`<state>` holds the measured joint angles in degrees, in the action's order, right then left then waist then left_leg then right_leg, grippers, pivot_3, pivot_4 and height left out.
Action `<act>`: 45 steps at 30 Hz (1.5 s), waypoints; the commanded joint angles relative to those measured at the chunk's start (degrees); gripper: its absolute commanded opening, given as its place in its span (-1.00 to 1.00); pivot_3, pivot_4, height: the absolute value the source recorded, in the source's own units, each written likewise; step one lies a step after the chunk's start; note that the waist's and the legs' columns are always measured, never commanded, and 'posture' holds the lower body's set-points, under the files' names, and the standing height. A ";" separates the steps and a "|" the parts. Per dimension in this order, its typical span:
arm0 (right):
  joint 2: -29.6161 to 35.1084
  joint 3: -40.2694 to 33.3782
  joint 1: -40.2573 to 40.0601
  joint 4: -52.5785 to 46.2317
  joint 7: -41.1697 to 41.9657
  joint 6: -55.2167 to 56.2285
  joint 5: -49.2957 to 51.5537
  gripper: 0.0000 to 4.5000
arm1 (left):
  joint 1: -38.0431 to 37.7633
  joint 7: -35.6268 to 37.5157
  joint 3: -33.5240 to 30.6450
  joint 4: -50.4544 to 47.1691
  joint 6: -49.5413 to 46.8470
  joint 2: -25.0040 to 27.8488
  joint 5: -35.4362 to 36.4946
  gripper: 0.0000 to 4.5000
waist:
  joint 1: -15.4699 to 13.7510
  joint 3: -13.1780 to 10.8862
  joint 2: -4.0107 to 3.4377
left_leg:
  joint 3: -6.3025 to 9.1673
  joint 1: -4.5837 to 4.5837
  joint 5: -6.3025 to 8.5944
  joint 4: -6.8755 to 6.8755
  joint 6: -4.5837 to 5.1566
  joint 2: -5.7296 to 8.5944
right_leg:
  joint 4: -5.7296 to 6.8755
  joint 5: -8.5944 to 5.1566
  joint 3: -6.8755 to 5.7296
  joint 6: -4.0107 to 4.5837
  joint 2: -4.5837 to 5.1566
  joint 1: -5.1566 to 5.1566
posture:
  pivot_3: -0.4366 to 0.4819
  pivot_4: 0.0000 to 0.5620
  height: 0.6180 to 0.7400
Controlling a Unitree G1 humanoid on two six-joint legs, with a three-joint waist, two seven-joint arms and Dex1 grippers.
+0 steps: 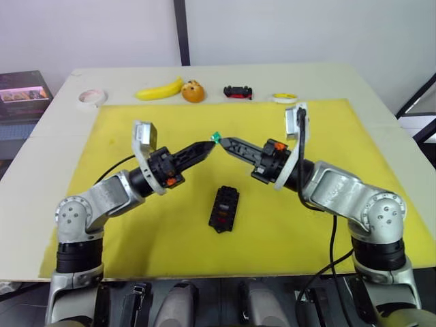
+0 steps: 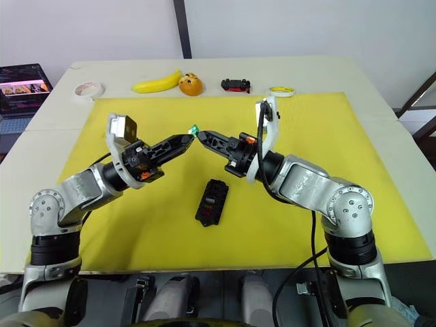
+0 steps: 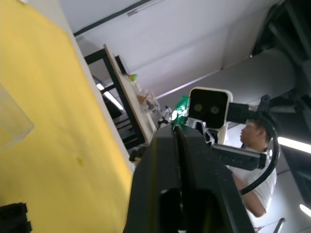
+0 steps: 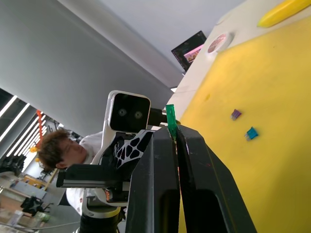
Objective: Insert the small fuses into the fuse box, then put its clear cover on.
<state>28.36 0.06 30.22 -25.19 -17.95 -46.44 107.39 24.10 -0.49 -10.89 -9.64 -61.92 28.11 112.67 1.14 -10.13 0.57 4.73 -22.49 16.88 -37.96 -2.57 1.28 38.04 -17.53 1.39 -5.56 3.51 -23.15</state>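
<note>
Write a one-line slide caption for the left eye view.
Both tools meet at a green fuse raised above the yellow mat, with the black fuse box lying below them.

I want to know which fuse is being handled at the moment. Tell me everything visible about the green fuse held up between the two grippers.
The small green plastic fuse is a thin translucent piece, held in the air above the yellow mat, beyond the black fuse box. It sticks up past the fingertips of the right gripper, which is shut on it. The left gripper meets it tip to tip, shut at the fuse too.
</note>
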 commanded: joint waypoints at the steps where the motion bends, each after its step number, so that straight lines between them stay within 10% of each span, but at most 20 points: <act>1: 2.97 -2.57 1.66 -2.69 2.16 0.23 3.27 -1.00 | 0.63 7.44 -1.09 -0.03 -3.31 6.73 -3.60 -0.12 | -0.03 -0.04 -0.06 | -0.01 0.00 0.00 0.00 0.00 0.00 | 0.00 0.00 0.00 0.00 -0.01 -0.01 | -0.05 -0.47 1.00; 6: 10.05 -3.57 1.92 -2.11 7.61 -3.08 2.41 -1.00 | 2.59 26.31 -0.25 -0.11 -5.56 16.10 -18.20 0.99 | -0.05 -0.07 -0.10 | -0.04 0.00 0.01 0.02 0.03 0.02 | -0.01 -0.01 -0.03 0.02 -0.08 -0.01 | -0.05 -0.47 1.00; 15: 25.61 7.72 4.31 -11.00 33.99 -8.71 -35.36 -1.00 | 2.68 64.43 19.89 -4.93 27.77 24.31 -67.20 0.99 | -0.33 -0.20 -0.24 | -0.10 -0.01 0.02 0.21 0.03 0.01 | -0.17 -0.02 -0.01 0.04 -0.12 -0.05 | -0.05 -0.47 1.00; 21: 26.26 15.04 5.06 -12.06 42.65 -7.98 -51.57 -1.00 | 4.94 74.58 26.01 2.10 45.82 19.99 -83.26 0.99 | -0.46 -0.25 -0.20 | -0.09 -0.08 0.02 0.24 0.03 -0.07 | -0.25 -0.02 -0.04 0.03 0.04 -0.10 | -0.05 -0.47 1.00; 45: 19.09 20.56 4.87 -12.19 53.03 -9.14 -73.74 -1.00 | 9.83 82.15 26.66 13.29 57.08 9.14 -94.41 0.99 | -0.33 -0.26 -0.19 | 0.07 -0.59 0.04 -0.15 0.08 -0.01 | -0.04 0.01 -0.27 -0.01 0.04 -0.42 | -0.05 -0.47 1.00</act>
<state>47.84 21.63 34.56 -35.90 34.30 -55.91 34.34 32.74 81.16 17.08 4.37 -5.58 37.38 18.15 0.81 -10.39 0.38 4.81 -23.08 16.92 -38.12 -2.49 1.27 38.00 -17.52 1.13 -5.57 3.54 -23.57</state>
